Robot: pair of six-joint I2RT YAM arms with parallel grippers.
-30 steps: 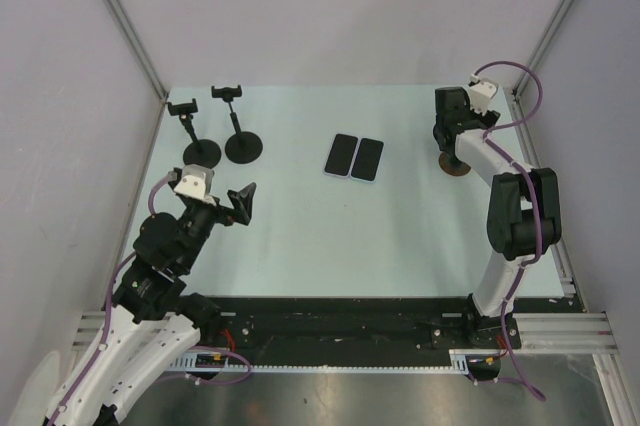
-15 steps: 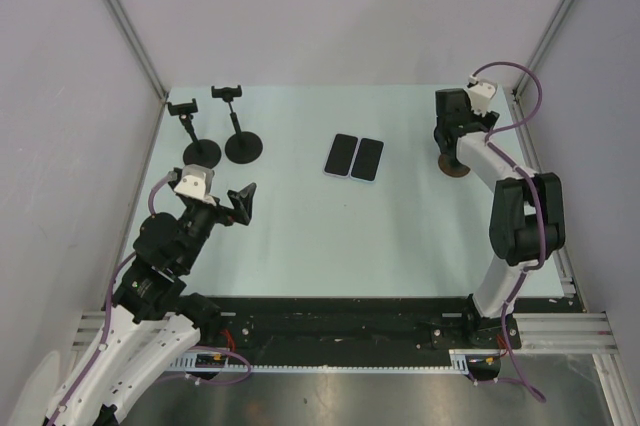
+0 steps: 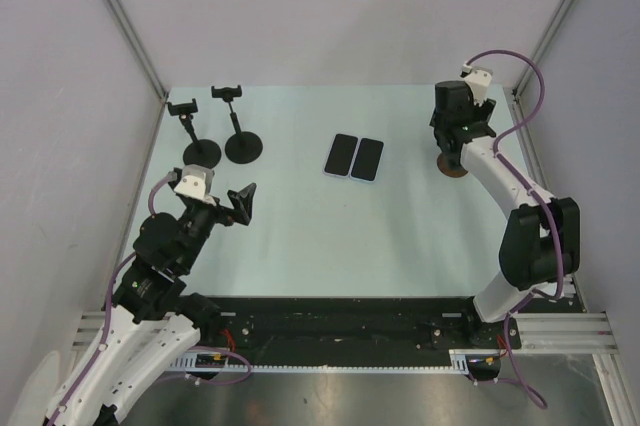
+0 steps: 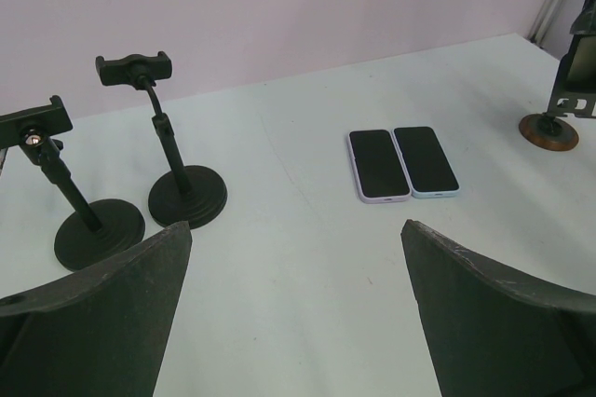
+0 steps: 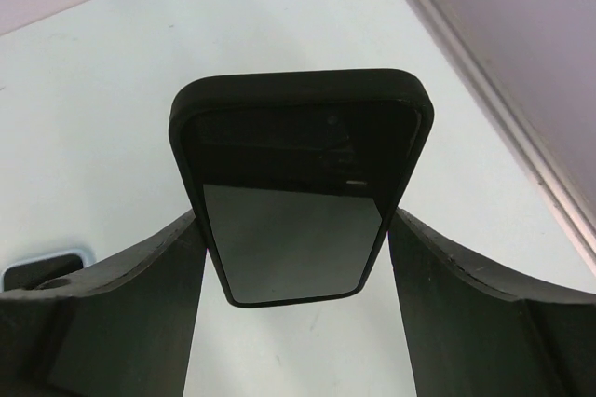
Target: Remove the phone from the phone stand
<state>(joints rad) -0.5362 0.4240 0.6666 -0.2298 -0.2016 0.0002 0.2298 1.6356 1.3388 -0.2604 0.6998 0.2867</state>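
A black phone (image 5: 298,136) stands upright between the fingers of my right gripper (image 5: 296,220), and both of its side edges touch the finger pads. Seen from the top, the right gripper (image 3: 456,128) hangs at the back right, just above the phone stand with the round brown base (image 3: 455,168). The stand's clamp is hidden, so I cannot tell whether it still holds the phone. The brown base (image 4: 549,130) also shows at the right edge of the left wrist view. My left gripper (image 3: 243,202) hovers wide open at the near left, holding nothing.
Two phones lie flat side by side mid-table, one in a lilac case (image 3: 343,154) and one in a pale blue case (image 3: 368,159). Two empty black stands (image 3: 200,151) (image 3: 243,146) are at the back left. A metal frame post (image 3: 535,146) runs along the right edge.
The right gripper's jaws have narrowed onto the black phone, and the right wrist has risen slightly. The left arm has not moved.
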